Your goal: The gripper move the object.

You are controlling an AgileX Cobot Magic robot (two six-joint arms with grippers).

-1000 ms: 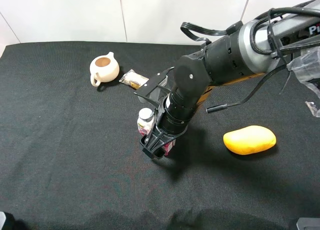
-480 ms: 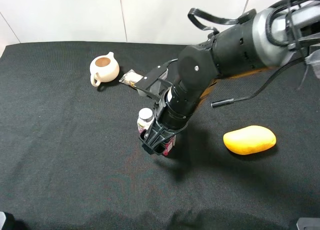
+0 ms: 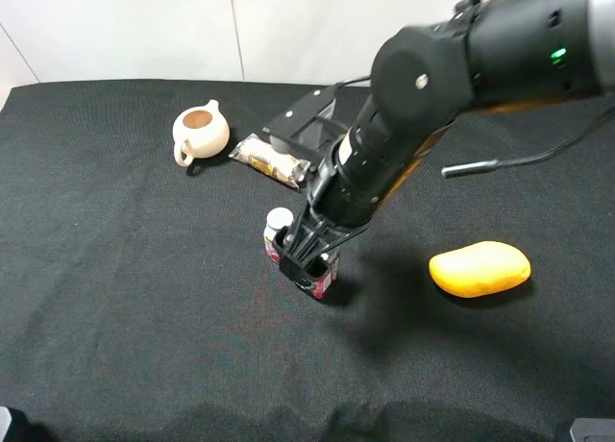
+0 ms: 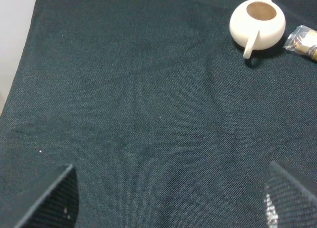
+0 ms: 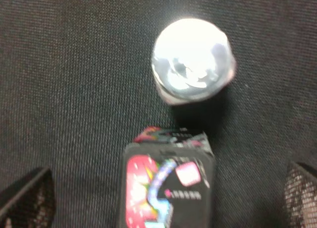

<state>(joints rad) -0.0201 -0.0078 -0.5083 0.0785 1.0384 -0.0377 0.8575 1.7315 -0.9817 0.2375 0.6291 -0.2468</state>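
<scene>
Both fingers (image 5: 25,198) stand wide around the object (image 5: 167,188).

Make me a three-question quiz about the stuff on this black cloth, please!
1. Where is the teapot?
A. far left side of the cloth
B. beside the mango
C. under the arm

2. What colour is the mango?
A. green
B. yellow
C. red

3. How is the right claw over the black tin?
A. shut tight
B. open
C. holding the bottle

Answers: 1 A, it sits far left, away from everything but the snack packet. 2 B, plainly yellow. 3 B, its fingers stand wide either side of the tin; the bottle stands free.
</scene>
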